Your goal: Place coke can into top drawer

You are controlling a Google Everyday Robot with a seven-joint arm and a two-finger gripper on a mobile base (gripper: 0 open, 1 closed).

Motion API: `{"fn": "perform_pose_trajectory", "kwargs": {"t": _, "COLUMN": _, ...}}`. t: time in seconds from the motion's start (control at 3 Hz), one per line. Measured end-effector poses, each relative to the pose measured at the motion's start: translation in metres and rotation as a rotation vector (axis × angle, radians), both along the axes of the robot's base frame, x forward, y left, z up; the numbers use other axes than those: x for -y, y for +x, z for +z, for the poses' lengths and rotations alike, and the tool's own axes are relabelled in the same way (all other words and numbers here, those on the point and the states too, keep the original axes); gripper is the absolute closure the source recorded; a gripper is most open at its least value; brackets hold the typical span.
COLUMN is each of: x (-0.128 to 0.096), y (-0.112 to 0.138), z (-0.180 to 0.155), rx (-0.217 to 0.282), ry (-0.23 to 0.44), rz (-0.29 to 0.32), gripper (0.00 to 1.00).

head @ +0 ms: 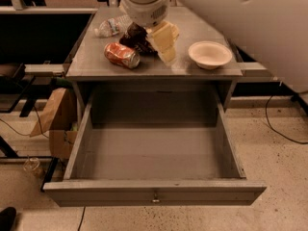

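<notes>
The coke can [121,55] is red with silver ends and lies on its side on the left half of the grey table top [183,69]. The top drawer [154,193] is pulled fully open below the table; its inside is bare and a small knob sits in the middle of its front panel. My gripper [164,43] hangs from the white arm over the middle of the table, just right of the can and apart from it, with nothing seen in it.
A clear water bottle [111,27] lies at the back left of the table. A brown snack bag [136,36] lies behind the can, partly hidden by the gripper. A white bowl [210,54] stands at the right. A cardboard box [54,114] stands on the floor at the left.
</notes>
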State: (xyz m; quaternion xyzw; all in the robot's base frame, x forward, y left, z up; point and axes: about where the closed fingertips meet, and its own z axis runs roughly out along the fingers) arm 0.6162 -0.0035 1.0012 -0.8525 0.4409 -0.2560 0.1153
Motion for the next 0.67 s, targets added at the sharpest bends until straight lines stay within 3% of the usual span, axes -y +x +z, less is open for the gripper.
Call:
{"fn": "perform_pose_trajectory", "kwargs": {"t": 0.33, "x": -0.0394, "y": 0.0324, "z": -0.0155, "rx": 0.098, "ry": -0.204, "rz": 0.099, "gripper": 0.00}}
{"fn": "perform_pose_trajectory", "kwargs": {"t": 0.67, "x": -0.0397, "y": 0.0311, "z": -0.0164, "rx": 0.092, "ry": -0.196, "rz": 0.100, "gripper": 0.00}}
